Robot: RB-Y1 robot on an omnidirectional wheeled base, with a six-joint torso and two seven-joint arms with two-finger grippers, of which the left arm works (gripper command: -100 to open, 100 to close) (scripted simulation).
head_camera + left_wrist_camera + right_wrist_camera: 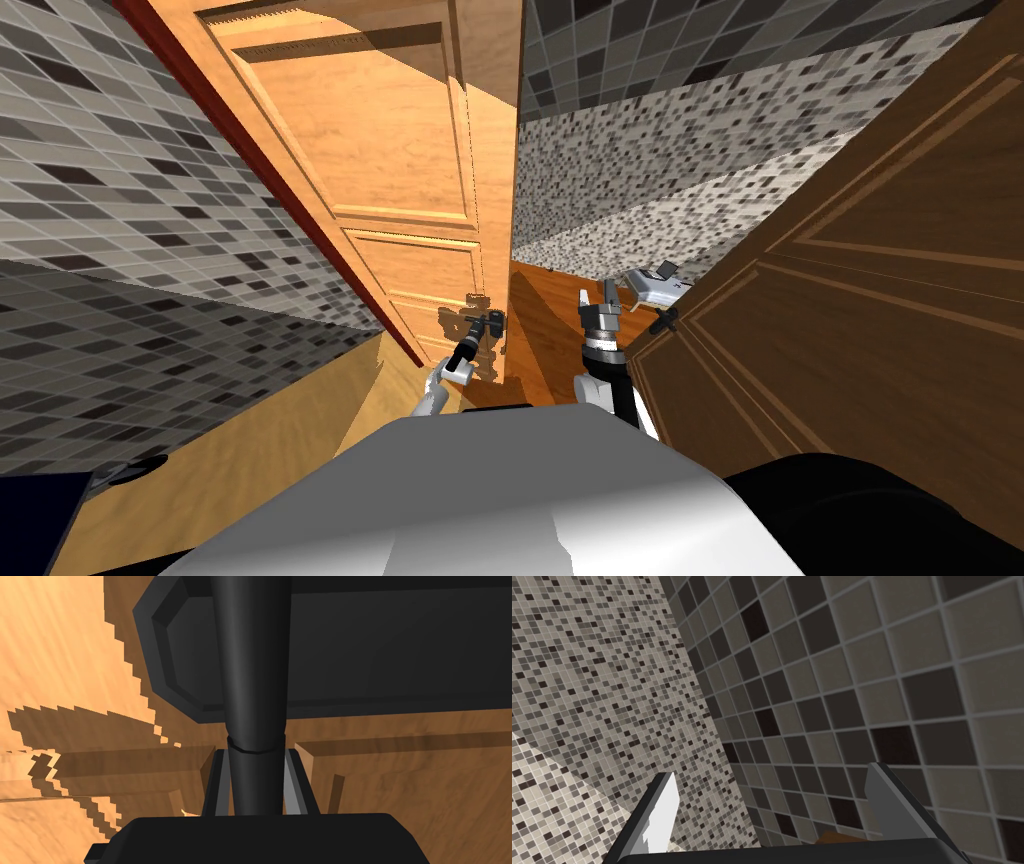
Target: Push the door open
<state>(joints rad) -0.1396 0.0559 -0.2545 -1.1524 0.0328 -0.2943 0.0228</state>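
Item: light wooden door, 11 o'clock from you, ajar. Dark lever handle clamped in left gripper. Right gripper at 1 o'clock, fingers apart, unused. Push along door's swing; let your wrist follow arc, grip square on lever

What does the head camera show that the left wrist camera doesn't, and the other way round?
The head view adds most of the light wood door, grey tiled walls, a dark brown door on the right, and the right gripper upright with its fingers open. The left wrist view adds the left gripper close up, its fingers pressing both sides of the dark handle, which stands out from a dark plate. Both show the left gripper at that handle on the light wood door.
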